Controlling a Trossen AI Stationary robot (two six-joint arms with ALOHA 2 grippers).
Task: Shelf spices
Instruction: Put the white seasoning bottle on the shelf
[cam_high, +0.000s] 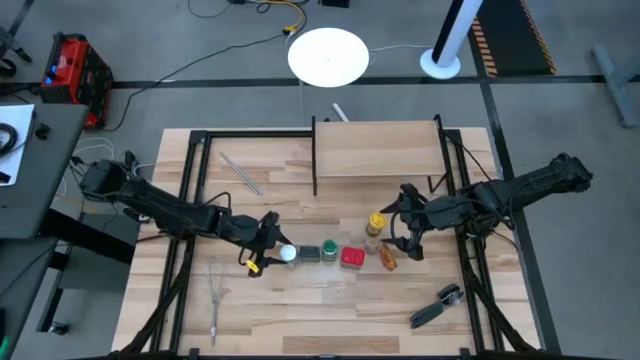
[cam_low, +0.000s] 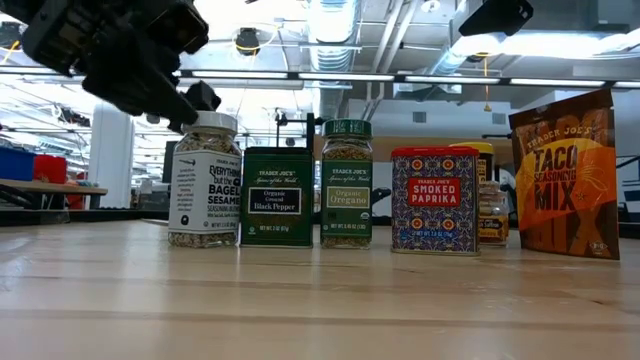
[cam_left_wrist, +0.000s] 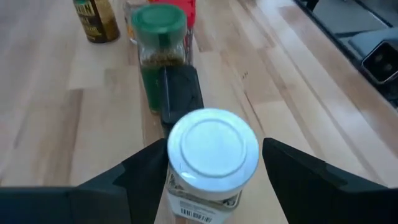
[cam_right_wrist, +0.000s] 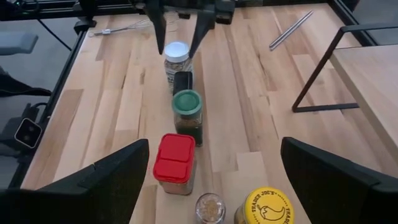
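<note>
The spices stand in a row on the table: a white-capped jar (cam_high: 288, 254), a dark square tin (cam_high: 309, 252), a green-capped jar (cam_high: 329, 250), a red tin (cam_high: 351, 258), a yellow-capped jar (cam_high: 375, 221) and an orange packet (cam_high: 388, 261). My left gripper (cam_left_wrist: 214, 158) is open. Its fingers stand on either side of the white-capped jar (cam_left_wrist: 213, 149) at cap height, with narrow gaps. My right gripper (cam_right_wrist: 214, 180) is open wide and hovers near the red tin (cam_right_wrist: 173, 163) and the yellow-capped jar (cam_right_wrist: 264, 208). The shelf (cam_high: 378, 150) stands at the far side of the table.
A wire whisk (cam_high: 215, 297) lies near the left front. A black-handled tool (cam_high: 435, 307) lies near the right front. Metal tongs (cam_high: 241, 172) lie left of the shelf. The dark tin (cam_left_wrist: 180, 93) stands just right of the white-capped jar.
</note>
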